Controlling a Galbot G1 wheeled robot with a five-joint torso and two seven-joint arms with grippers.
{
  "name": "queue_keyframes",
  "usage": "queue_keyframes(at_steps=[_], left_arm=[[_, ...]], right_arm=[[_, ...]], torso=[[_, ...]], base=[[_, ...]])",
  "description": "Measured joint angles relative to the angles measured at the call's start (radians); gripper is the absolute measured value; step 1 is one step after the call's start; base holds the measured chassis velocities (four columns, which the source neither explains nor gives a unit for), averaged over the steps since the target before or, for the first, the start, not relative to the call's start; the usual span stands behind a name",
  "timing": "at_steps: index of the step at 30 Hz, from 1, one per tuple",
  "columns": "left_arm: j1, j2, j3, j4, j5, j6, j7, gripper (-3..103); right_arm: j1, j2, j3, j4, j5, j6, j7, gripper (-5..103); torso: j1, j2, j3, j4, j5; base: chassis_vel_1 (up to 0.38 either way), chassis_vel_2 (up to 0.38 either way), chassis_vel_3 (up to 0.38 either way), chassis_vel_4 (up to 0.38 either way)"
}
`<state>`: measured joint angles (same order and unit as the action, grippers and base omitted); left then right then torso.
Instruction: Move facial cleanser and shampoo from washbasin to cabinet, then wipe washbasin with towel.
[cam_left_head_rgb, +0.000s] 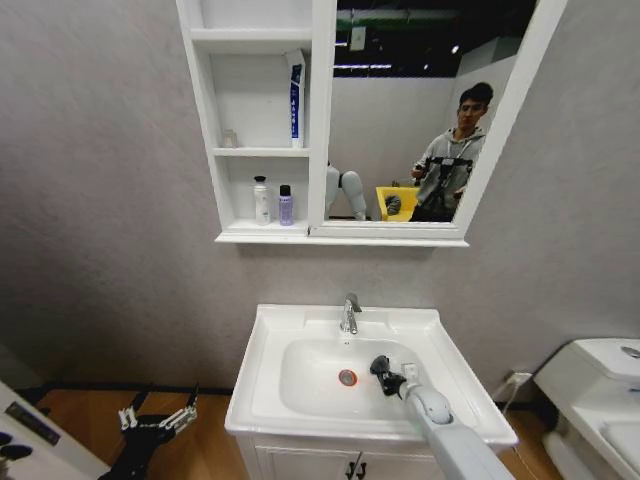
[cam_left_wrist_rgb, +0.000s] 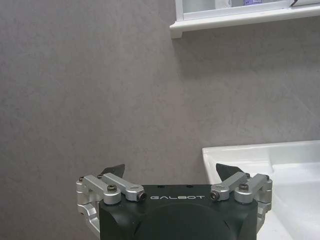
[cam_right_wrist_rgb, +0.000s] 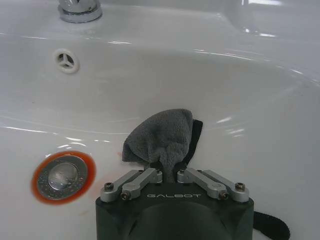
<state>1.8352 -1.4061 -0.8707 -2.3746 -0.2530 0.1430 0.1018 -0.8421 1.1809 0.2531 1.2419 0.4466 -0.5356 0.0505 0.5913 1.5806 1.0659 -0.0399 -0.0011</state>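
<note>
With the right gripper (cam_right_wrist_rgb: 169, 172) clenched on the towel (cam_right_wrist_rgb: 162, 137) down inside the washbasin (cam_left_head_rgb: 270, 330), I'm in the wiping step; the two bottles (cam_left_head_rgb: 273, 202) already stand on the lowest shelf of the cabinet (cam_left_head_rgb: 262, 150). In the head view the towel sits at about three o'clock from the red-ringed drain (cam_left_head_rgb: 347, 377), just beside it, with the faucet (cam_left_head_rgb: 350, 313) at twelve. My worry is the grip: the cloth is pinched by one bunched corner (most of it hangs free ahead of the jaws), so dragging it over wet ceramic could tug it loose. Pressing lower risks the metal fingers scraping the bowl, and a wide sweep toward twelve could knock the faucet. The left gripper (cam_left_wrist_rgb: 170, 175) hangs released, low beside the washbasin's left edge.
</note>
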Motion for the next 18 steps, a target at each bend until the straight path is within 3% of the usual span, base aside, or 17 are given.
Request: queue_keyframes(at_steps=[2,8,9,10,12,13,15,18], left_arm=[[0.0,0.0,0.0,0.0,0.0,0.0,0.0,100],[0.0,0.0,0.0,0.0,0.0,0.0,0.0,100],[0.0,0.0,-0.001,0.0,0.0,0.0,0.0,100],[0.0,0.0,0.0,0.0,0.0,0.0,0.0,100],[0.0,0.0,0.0,0.0,0.0,0.0,0.0,100],[0.0,0.0,0.0,0.0,0.0,0.0,0.0,100],[0.0,0.0,0.0,0.0,0.0,0.0,0.0,100],[0.0,0.0,0.0,0.0,0.0,0.0,0.0,100]], right_arm=[[0.022,0.044,-0.018,-0.029,0.023,-0.003,0.005,8],[0.038,0.085,-0.083,-0.041,0.071,-0.02,0.034,8],[0.038,0.089,-0.107,-0.04,0.076,-0.02,0.048,8],[0.039,0.093,-0.126,-0.035,0.084,-0.02,0.053,8],[0.042,0.111,-0.153,-0.026,0.102,-0.02,0.058,8],[0.049,0.125,-0.168,-0.022,0.115,-0.025,0.065,8],[0.057,0.134,-0.18,-0.018,0.128,-0.03,0.072,8],[0.071,0.157,-0.216,0.005,0.175,-0.046,0.088,8]], torso=[[0.0,0.0,0.0,0.0003,0.0004],[0.0,0.0,0.0,0.0002,0.0005],[0.0,0.0,0.0,-0.0006,0.0008],[0.0,0.0,0.0,-0.0017,-0.0013],[0.0,0.0,0.0,-0.0017,0.0002],[0.0,0.0,0.0,-0.0003,0.0015],[0.0,0.0,0.0,-0.0006,0.0008],[0.0,-0.001,0.001,0.0012,0.0024]], base=[[0.0,0.0,0.0,0.0],[0.0,0.0,0.0,0.0],[0.0,0.0,0.0,0.0],[0.0,0.0,0.0,0.0],[0.0,0.0,0.0,0.0],[-0.069,-0.024,-0.008,-0.017],[0.0,0.0,0.0,0.0],[0.0,0.0,0.0,0.0]])
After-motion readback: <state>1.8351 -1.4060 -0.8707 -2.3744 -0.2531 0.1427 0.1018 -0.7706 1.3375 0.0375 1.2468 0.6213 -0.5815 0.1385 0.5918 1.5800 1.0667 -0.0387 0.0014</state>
